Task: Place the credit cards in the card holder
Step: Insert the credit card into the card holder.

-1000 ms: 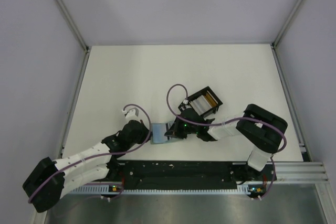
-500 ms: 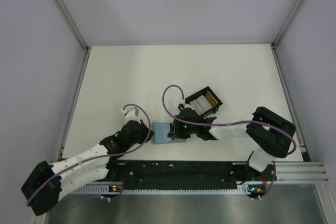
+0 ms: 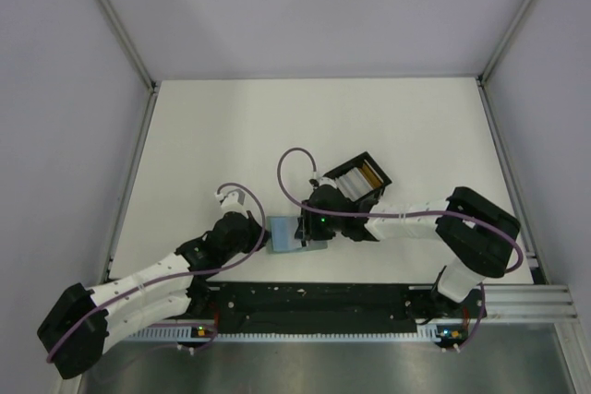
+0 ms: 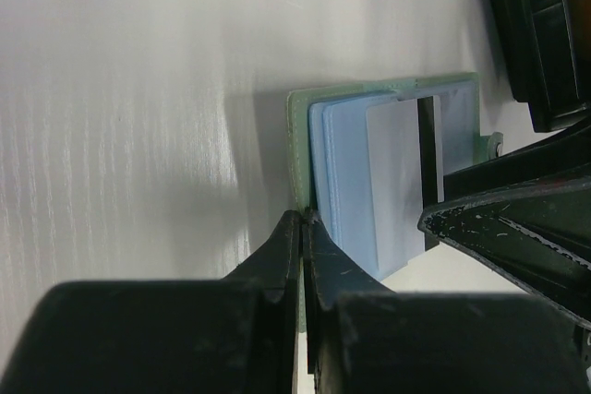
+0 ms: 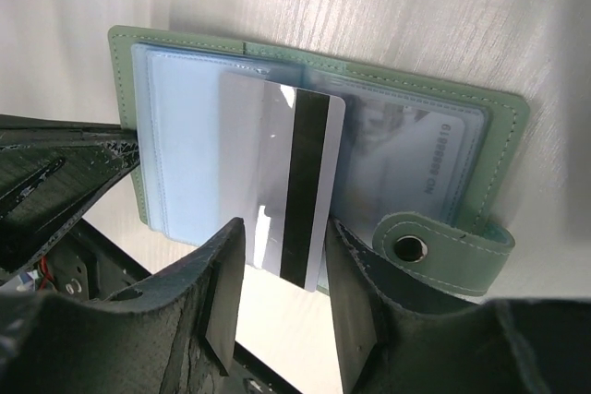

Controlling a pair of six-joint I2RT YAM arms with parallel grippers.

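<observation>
**Card holder open on the table, striped card at its pockets**

The card holder (image 5: 406,154) lies open on the table (image 3: 231,136) between the arms. The right wrist view shows the striped credit card (image 5: 268,173) overlapping the blue pockets, with the right gripper (image 5: 286,237) parted either side of it. The left wrist view shows the left gripper (image 4: 302,228) closed at the holder's edge. Overhead, the arms hide part of the holder, and the black box (image 3: 358,177) sits just behind.

The sage-green card holder (image 5: 185,136) is pale blue inside; the grey credit card (image 5: 277,182) bears a black stripe.
</observation>
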